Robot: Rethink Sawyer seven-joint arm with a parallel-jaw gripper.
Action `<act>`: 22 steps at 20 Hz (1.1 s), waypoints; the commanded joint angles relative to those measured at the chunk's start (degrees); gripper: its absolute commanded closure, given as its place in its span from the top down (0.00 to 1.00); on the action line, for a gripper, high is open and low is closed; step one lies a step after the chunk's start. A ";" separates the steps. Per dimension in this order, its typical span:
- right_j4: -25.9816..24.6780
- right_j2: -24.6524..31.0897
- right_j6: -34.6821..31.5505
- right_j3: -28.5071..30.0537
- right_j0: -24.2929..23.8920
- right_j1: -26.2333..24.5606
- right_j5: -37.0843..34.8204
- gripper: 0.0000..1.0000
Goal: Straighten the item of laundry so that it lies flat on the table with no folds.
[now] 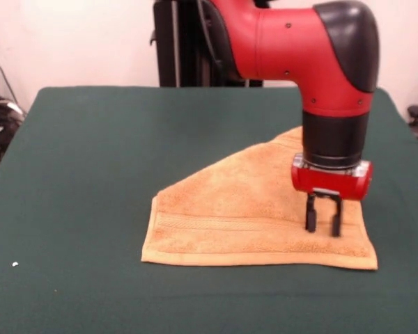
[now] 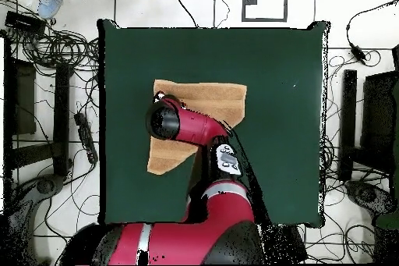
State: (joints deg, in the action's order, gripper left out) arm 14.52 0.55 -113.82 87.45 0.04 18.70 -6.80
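The orange-tan towel [image 1: 244, 209] lies on the dark green table [image 1: 90, 153], right of centre in the front view. Its far left part is folded over, leaving a long diagonal edge, and a ribbed band runs along the near edge. My gripper [image 1: 323, 221] points straight down over the towel's near right part, with its fingers open, nothing between them and the tips at or just above the cloth. In the overhead view the towel [image 2: 206, 95] shows above and below the arm's wrist [image 2: 164, 120], which hides the gripper.
The robot's pedestal [image 1: 188, 42] stands at the table's far side. A small white speck [image 1: 14, 264] lies near the table's front left. Cables and dark equipment [image 2: 47, 99] surround the table [image 2: 288, 122] on the floor.
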 commanded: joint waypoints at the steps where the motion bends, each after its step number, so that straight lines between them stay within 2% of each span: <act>1: 9.42 -2.77 -18.53 -0.31 6.90 -2.51 2.13 1.00; 7: 16.56 -4.81 -20.40 0.35 8.30 -2.03 -1.33 1.00; 13: 27.49 -9.77 -26.54 -1.52 12.22 -4.63 -5.78 1.00; 15: 31.48 -10.96 -28.23 -1.82 13.71 -5.94 -4.50 1.00; 22: 44.73 -15.26 -40.12 -2.63 17.96 -9.08 -3.13 1.00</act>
State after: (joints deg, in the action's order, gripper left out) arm 48.04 -13.09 -128.33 86.04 14.74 13.53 -6.27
